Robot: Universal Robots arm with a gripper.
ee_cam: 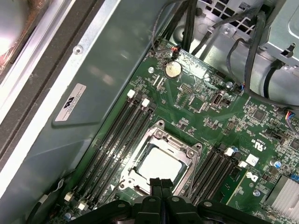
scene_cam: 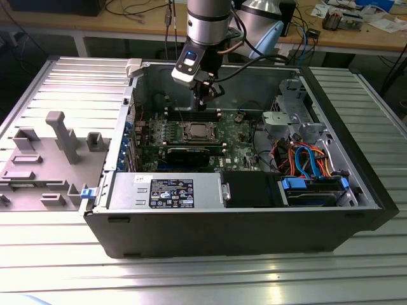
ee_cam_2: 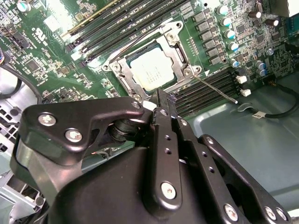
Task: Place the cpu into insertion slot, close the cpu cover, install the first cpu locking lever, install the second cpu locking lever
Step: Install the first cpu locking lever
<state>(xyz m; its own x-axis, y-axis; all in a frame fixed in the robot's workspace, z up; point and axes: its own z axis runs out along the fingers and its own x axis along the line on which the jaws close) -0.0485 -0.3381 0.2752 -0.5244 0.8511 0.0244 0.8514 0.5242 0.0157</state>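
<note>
I am holding my tool [ee_cam_2: 161, 96] shut, fingertips pressed together with nothing between them, hanging close over one edge of the insertion slot [scene_cam: 184, 131] on the green motherboard [ee_cam: 205, 116]. The cpu [ee_cam_2: 153, 69] is lying flat in that slot, silver top up, its faint print too small to make out, and the cpu cover [ee_cam_2: 176, 43] is lying down around it. A thin lever [ee_cam_2: 216, 88] is angling out from one corner of the frame. A white sticker [ee_cam: 70, 102] is sitting on the case wall [ee_cam: 117, 70] and a black label [scene_cam: 172, 192] on the power supply [scene_cam: 127, 190]
</note>
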